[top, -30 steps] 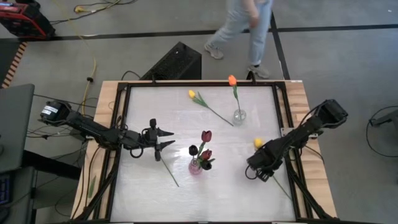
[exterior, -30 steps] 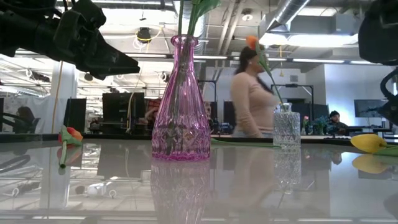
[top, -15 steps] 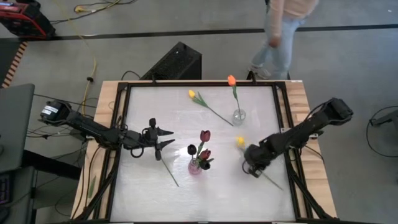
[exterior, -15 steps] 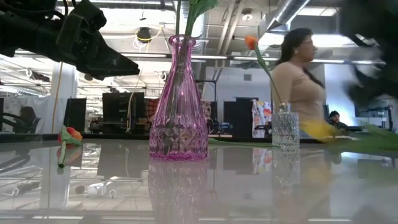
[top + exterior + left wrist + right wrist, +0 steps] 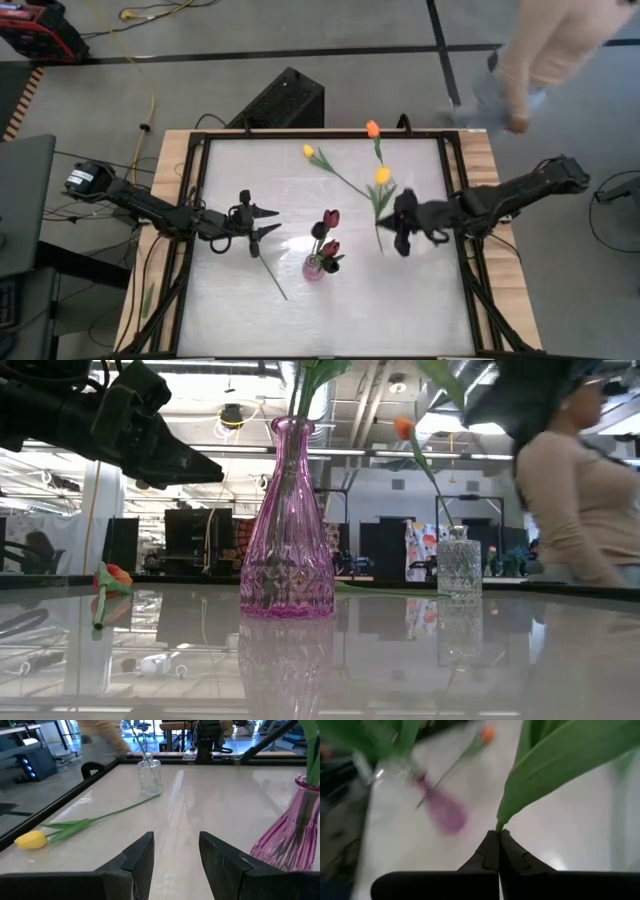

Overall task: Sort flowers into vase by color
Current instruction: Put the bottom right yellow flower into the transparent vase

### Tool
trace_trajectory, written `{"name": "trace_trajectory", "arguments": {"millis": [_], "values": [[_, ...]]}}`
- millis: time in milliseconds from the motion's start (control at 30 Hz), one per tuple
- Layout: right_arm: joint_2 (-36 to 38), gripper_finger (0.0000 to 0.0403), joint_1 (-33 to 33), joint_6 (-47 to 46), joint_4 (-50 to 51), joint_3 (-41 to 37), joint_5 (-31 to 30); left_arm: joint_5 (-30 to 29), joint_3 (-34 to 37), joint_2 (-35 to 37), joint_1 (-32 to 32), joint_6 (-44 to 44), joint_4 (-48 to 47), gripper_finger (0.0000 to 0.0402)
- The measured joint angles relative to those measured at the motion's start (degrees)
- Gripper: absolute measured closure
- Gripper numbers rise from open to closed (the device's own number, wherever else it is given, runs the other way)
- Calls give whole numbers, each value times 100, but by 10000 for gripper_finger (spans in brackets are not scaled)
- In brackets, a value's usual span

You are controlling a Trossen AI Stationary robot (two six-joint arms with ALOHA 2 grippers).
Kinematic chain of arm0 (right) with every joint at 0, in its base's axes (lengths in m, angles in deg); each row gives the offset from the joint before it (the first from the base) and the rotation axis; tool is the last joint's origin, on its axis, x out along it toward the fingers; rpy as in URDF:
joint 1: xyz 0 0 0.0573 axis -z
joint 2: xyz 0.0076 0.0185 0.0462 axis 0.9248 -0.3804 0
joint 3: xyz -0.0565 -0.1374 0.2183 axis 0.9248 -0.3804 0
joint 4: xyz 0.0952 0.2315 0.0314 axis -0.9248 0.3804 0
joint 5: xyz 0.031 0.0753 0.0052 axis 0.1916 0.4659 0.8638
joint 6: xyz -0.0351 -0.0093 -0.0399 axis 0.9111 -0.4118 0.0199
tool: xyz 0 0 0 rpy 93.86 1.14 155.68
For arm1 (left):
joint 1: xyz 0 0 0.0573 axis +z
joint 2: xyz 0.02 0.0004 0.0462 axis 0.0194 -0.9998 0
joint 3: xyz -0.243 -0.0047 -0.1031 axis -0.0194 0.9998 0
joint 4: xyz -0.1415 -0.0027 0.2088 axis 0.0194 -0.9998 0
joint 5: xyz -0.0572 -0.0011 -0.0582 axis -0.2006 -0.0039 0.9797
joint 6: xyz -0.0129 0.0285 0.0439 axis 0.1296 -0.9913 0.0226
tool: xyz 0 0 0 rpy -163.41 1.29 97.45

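Note:
My right gripper [image 5: 398, 228] is shut on a yellow tulip [image 5: 382, 176], held up over the table's right half beside the clear vase [image 5: 460, 566]. That vase holds an orange tulip [image 5: 373, 129]. A pink vase [image 5: 315, 266] at mid-table holds dark maroon tulips [image 5: 330, 218]. Another yellow tulip [image 5: 309, 152] lies flat toward the far edge. An orange-red tulip [image 5: 112, 575] lies by my left gripper [image 5: 266, 224]. That gripper hovers open at the left, pointing past the pink vase. My right gripper pinches the yellow tulip's green stem [image 5: 498, 826] between its two shut fingertips [image 5: 490, 851], just below a leaf [image 5: 560, 765]. The fingers come from the table's right side, across the stem. The tulip is lifted clear of the table, head toward the far edge.
A black frame [image 5: 190, 200] runs round the white tabletop. A person [image 5: 570, 510] is passing behind the far right corner. Bare tabletop lies toward the near edge [image 5: 330, 320].
My right gripper has risen from the table's near right and swung toward the far edge and the clear vase, turning as it went. The yellow tulip, lying on the table before, is now lifted clear. The person has walked toward the right.

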Motion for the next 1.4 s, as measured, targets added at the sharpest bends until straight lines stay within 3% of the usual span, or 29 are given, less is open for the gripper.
{"name": "trace_trajectory", "arguments": {"millis": [333,800,1000,1133,1400], "values": [[1235,385,761,1699,-150,0,-1519,2,0,0,0,96,-99,255],[1413,385,2824,2133,-138,0,-581,4,0,0,0,143,-97,255],[1372,385,3152,2193,-207,-47,-455,4,0,0,0,144,-123,255],[1392,385,3259,2190,-707,-472,-337,6,0,0,0,144,-123,255],[1385,380,3502,2035,-728,-935,-293,4,0,0,0,144,-128,255]]}}
